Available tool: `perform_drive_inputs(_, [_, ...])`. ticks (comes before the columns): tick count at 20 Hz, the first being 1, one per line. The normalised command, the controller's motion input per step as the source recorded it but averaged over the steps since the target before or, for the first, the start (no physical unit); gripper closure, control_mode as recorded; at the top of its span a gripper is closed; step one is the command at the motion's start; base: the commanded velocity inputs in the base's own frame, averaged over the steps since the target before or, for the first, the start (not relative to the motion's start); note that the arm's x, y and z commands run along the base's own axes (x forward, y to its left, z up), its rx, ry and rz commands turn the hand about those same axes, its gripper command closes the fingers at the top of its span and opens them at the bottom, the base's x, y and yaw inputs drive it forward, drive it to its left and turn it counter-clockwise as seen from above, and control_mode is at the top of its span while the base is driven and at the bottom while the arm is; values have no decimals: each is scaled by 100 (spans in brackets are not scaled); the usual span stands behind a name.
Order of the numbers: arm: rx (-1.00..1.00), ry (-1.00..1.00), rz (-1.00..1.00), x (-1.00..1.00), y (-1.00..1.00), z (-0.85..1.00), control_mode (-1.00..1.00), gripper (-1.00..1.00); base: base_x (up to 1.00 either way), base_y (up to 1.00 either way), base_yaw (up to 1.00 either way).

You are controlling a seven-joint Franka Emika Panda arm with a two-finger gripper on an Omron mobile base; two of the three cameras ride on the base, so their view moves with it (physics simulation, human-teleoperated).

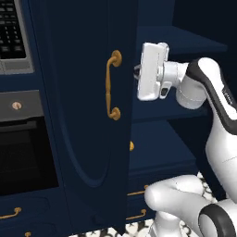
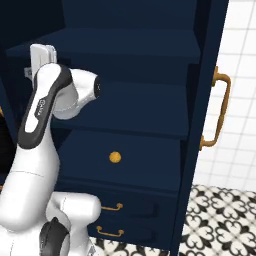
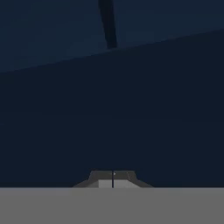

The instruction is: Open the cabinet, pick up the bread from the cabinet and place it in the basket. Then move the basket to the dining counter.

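The navy cabinet (image 2: pixel 130 107) stands open, with the round bread on the lowest navy shelf inside. Its left door (image 1: pixel 83 115) is swung out toward me, with its curved brass handle (image 1: pixel 113 85) on the outer face. The right door (image 2: pixel 202 125) is open too, and its handle (image 2: pixel 219 111) faces right. My gripper (image 1: pixel 137 72) is shut and empty. It sits at handle height just behind the left door's free edge, pointing at the door's inner side. In the hand view the shut gripper (image 3: pixel 113 179) faces a dark navy panel from close up. The basket and the dining counter are out of view.
A black oven front (image 1: pixel 23 152) and a keypad panel (image 1: pixel 11 32) lie left of the cabinet. Below the upper shelves is the lowest shelf with the round bread, then low drawers with brass pulls (image 2: pixel 110 206). Patterned floor tiles (image 2: pixel 220 220) show at right.
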Motion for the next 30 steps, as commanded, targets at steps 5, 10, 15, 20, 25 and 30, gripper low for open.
perform_drive_inputs(5, [0, 25, 39, 82, 97, -36, -100, 100, 0, 0, 0])
perform_drive_inputs(10, [0, 18, 42, -11, 100, -10, -100, 100, 0, 0, 0])
perform_drive_inputs(15, [5, 14, 35, -79, 100, 0, -100, 100, 0, 0, 0])
perform_drive_inputs(20, [8, 7, 21, -99, 100, -8, -100, 100, 0, 0, 0])
perform_drive_inputs(25, [-1, -13, -4, -60, 87, -17, -100, 100, 0, 0, 0])
perform_drive_inputs(30, [0, -13, -5, -11, -54, 8, -100, 100, 0, 0, 0])
